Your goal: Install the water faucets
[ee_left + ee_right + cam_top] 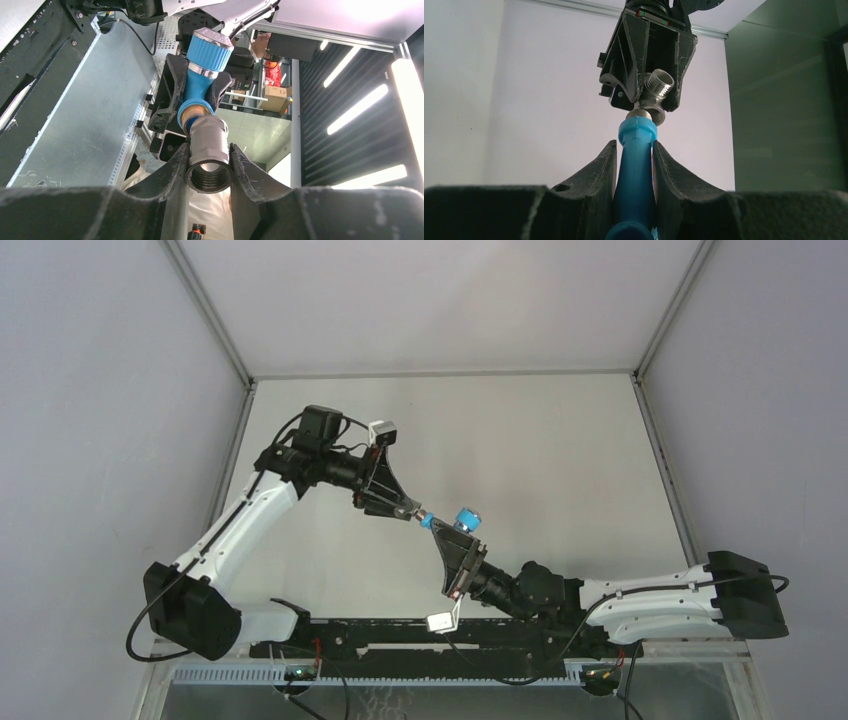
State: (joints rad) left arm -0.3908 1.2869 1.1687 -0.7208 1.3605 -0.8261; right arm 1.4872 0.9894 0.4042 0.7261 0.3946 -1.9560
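Your left end effector (209,156) is closed narrowly on the grey metal fitting (209,142). Your right end effector (634,150) is clamped on the stem of the blue tap (636,175). Both parts hang in the air above the desk (560,460), well clear of it. The fitting sits right at the tap's threaded end, touching it.

The step in hand looks like threading the two together. Some of the tap's thread shows bare between its blue collar and the fitting, so the joint is probably not seated. You cannot tell from here how many turns have caught.

To do this well:
- Line the fitting's bore up with the tap's stem before turning, because a slight tilt risks cross-threading.
- Press the fitting only lightly toward the tap and let the thread draw it in.
- Turn one part and hold the other rigid.
- Grip the tap firmly, since its smooth plastic stem may spin between the pads.
- Stop if the fitting cocks to one side of the tap, back off, and start the thread again.
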